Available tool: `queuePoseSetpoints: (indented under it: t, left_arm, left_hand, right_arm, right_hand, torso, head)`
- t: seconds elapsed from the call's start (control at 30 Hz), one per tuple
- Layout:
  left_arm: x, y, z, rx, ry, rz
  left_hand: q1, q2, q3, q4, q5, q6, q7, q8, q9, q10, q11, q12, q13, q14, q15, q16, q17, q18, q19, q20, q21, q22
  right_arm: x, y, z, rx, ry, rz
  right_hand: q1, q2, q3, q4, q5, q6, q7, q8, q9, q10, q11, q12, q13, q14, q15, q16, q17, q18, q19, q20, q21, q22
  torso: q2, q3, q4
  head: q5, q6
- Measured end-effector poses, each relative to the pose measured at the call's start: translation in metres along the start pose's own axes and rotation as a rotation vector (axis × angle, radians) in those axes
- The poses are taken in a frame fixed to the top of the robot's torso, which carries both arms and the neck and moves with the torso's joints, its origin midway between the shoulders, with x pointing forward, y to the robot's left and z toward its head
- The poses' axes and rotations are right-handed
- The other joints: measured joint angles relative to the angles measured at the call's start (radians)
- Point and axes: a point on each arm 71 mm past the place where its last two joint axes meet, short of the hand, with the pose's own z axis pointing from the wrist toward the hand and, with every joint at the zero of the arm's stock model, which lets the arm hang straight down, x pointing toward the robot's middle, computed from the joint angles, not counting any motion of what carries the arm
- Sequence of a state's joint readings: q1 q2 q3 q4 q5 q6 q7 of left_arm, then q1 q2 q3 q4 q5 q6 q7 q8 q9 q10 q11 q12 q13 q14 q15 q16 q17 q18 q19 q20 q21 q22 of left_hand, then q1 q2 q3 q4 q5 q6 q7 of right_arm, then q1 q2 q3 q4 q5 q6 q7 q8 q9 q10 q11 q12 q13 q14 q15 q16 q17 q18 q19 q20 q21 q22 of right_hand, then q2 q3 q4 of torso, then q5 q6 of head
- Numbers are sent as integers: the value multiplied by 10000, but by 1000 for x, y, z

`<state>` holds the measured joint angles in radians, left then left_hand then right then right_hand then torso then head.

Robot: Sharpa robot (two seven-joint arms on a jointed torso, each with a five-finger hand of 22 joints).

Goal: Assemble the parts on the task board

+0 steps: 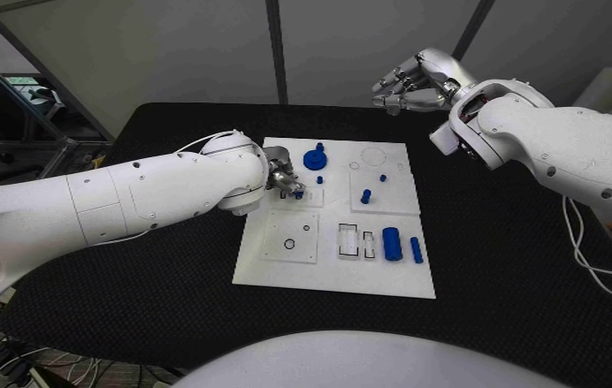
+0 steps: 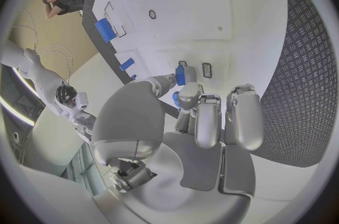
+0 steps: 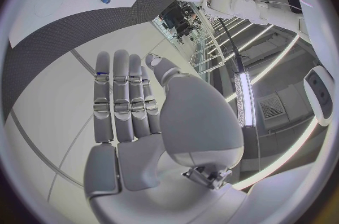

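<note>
One small blue part [image 2: 180, 74] apparently pinched by left hand [image 2: 205, 117] over task board [image 1: 383, 269], right hand [image 1: 410, 87] raised, empty, fingers straight.

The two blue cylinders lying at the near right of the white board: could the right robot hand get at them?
Probably yes. The two blue cylinders lie uncovered, and the right robot hand hangs empty above the table's far edge; the left robot hand works elsewhere on the white board.

One task board [image 1: 334, 255], several blue parts [image 1: 392, 243]
</note>
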<state>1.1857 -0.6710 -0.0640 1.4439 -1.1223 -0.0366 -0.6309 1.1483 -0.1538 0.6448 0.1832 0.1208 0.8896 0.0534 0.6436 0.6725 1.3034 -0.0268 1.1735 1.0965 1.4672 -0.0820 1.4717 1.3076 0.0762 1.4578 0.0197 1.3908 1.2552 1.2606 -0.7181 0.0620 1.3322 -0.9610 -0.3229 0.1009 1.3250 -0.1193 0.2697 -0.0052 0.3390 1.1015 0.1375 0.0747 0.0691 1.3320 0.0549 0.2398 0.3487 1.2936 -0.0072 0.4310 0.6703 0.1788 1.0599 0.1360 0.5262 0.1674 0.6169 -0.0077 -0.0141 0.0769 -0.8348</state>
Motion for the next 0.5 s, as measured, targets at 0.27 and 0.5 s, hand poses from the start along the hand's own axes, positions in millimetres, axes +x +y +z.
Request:
queuePoseSetpoints:
  t: [0.27, 0.5]
  left_arm:
    - [1, 1, -1, -1, 136, 99]
    - [2, 2, -1, -30, 189, 134]
  left_hand:
    - [-132, -27, 95, -15, 536, 38, -38, 110, 125, -2, 2, 0, 2, 0, 0, 0, 0, 0, 0, 0, -2, 42]
    - [-132, -26, 100, -21, 600, 38, -37, 126, 187, 14, -14, 0, 12, 0, 1, 0, 0, 1, 0, 0, -3, 51]
  right_arm:
    - [1, 0, 0, 17, 50, 7]
    - [1, 0, 0, 34, 87, 10]
  right_hand:
    - [0, 0, 0, -1, 0, 0, 0, 0, 0, -32, -32, 0, -1, 0, 0, -13, 0, 0, 0, 0, 0, 0]
    - [-40, 39, -27, 25, 0, 0, 0, 0, 0, -32, -32, 0, 12, 0, 0, -13, -14, 1, 1, 0, 0, 0]
  torso:
    - [-2, -4, 4]
    - [-3, -5, 4]
  head:
    - [-7, -49]
    - [37, -75]
